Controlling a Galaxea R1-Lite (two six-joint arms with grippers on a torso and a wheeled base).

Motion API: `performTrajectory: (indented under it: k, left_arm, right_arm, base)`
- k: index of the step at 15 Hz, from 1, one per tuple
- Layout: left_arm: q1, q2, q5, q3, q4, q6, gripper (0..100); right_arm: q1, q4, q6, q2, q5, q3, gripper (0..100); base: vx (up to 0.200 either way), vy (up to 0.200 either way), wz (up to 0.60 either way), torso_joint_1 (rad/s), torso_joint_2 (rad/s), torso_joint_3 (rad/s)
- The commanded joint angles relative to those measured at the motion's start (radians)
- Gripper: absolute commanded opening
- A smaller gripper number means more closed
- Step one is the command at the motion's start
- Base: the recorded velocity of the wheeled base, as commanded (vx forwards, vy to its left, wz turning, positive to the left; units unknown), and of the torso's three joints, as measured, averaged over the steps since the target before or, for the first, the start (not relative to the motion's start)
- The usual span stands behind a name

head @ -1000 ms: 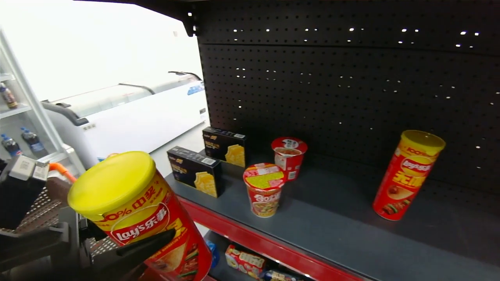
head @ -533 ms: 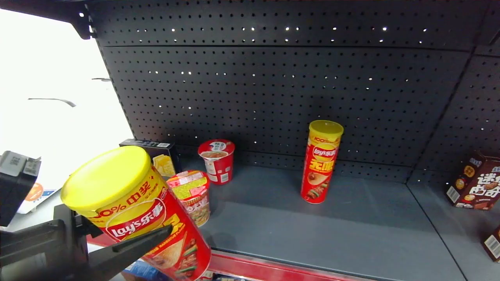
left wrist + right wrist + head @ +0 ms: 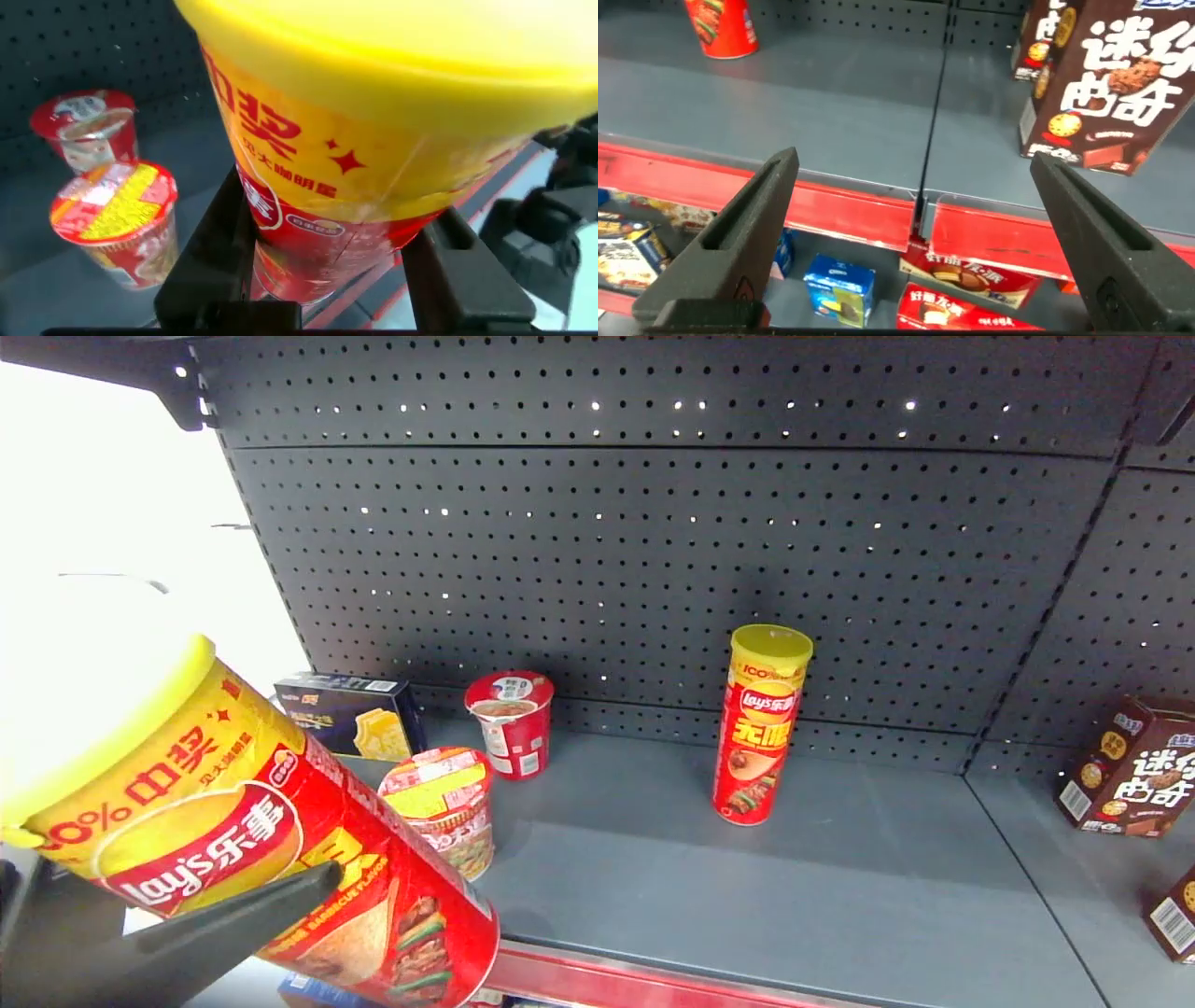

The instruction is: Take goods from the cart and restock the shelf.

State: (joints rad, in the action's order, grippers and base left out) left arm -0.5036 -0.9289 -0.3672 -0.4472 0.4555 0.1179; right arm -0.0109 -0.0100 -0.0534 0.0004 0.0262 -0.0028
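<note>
My left gripper [image 3: 332,271] is shut on a red chips can with a yellow lid [image 3: 252,831], tilted, in front of the shelf's left end and above its red front edge. One dark finger [image 3: 233,915] crosses the can's front. In the left wrist view both fingers press the can [image 3: 318,159] from either side. A second, matching chips can [image 3: 758,723] stands upright on the grey shelf [image 3: 747,896] near the pegboard. My right gripper [image 3: 915,243] is open, with nothing between its fingers, facing the shelf's red edge [image 3: 831,210] by a divider.
Two cup noodles [image 3: 437,810] [image 3: 509,721] and a dark box [image 3: 350,714] stand at the shelf's left. Brown biscuit boxes [image 3: 1125,770] fill the bay to the right. Free shelf lies around the standing can. Packaged goods [image 3: 839,289] sit on the shelf below.
The head camera has swung right from the freezer towards the shelf. The held can has risen and come closer to the camera. The goods on the shelf have not moved.
</note>
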Motion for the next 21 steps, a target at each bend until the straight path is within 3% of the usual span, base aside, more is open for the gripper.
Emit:
performTrajectory:
  k: [1,3,7,10,12,17,19,20,21]
  left_arm:
    - [-0.039,0.079,0.008,0.001,-0.078,-0.004,0]
    - [-0.046,0.130,0.039,-0.007,-0.163,-0.029,0]
    - [-0.046,0.168,0.091,-0.013,-0.215,-0.040,0]
    - [-0.044,0.200,0.113,-0.014,-0.276,-0.040,0]
    - [-0.044,0.205,0.113,-0.028,-0.278,-0.040,0]
    - [-0.036,0.197,0.119,-0.034,-0.279,-0.034,0]
    - [-0.036,0.200,0.120,-0.018,-0.279,-0.034,0]
    - [-0.036,0.199,0.120,-0.007,-0.279,-0.035,0]
    - [-0.038,0.196,0.120,-0.001,-0.278,-0.035,0]
  right_arm:
    - [0.000,0.002,0.000,0.000,0.005,0.000,100]
    - [0.000,0.004,-0.008,0.000,0.006,-0.002,100]
    - [0.003,0.012,-0.019,0.000,0.069,0.000,100]
    - [0.000,0.004,-0.025,0.000,-0.043,-0.005,100]
    - [0.002,0.010,-0.034,0.000,0.014,-0.002,100]
    - [0.003,0.019,0.001,0.000,0.017,-0.002,100]
    - [0.042,0.142,0.081,0.122,0.011,-0.048,100]
    - [0.009,0.091,0.038,0.110,-0.075,0.003,100]
    - [0.006,-0.048,0.029,0.000,-0.071,-0.005,100]
  base:
    - [0.000,0.000,0.00,0.000,0.00,0.000]
    - [0.000,0.000,0.00,0.000,0.00,0.000]
    - [0.000,0.000,0.00,0.000,0.00,0.000]
    - [0.000,0.000,0.00,0.000,0.00,0.000]
    - [0.000,0.000,0.00,0.000,0.00,0.000]
    - [0.000,0.000,0.00,0.000,0.00,0.000]
    - [0.000,0.000,0.00,0.000,0.00,0.000]
    - [0.000,0.000,0.00,0.000,0.00,0.000]
    - [0.000,0.000,0.00,0.000,0.00,0.000]
